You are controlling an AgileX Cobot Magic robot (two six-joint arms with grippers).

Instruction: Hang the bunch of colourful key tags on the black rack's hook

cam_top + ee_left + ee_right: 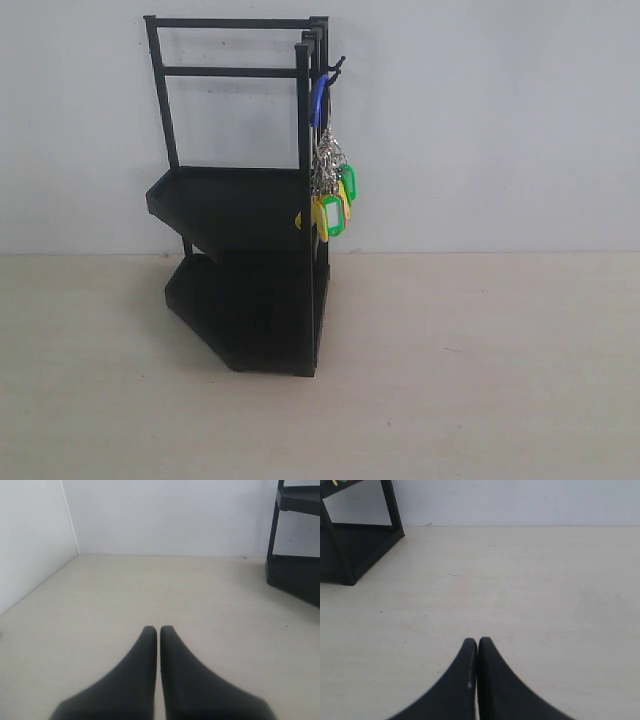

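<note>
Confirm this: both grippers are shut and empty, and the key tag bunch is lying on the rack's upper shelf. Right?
Not lying: the exterior view shows the colourful key tag bunch hanging from the hook at the top corner of the black rack. The left gripper and the right gripper are indeed shut and empty.

A pale cream tabletop [480, 380] with faint wood grain and a few dark specks fills the scene under soft, even light. A plain white wall [480, 120] rises along its far edge. A second white wall [30, 540] closes one side of the tabletop, meeting the first at a straight corner seam [69, 517].
</note>
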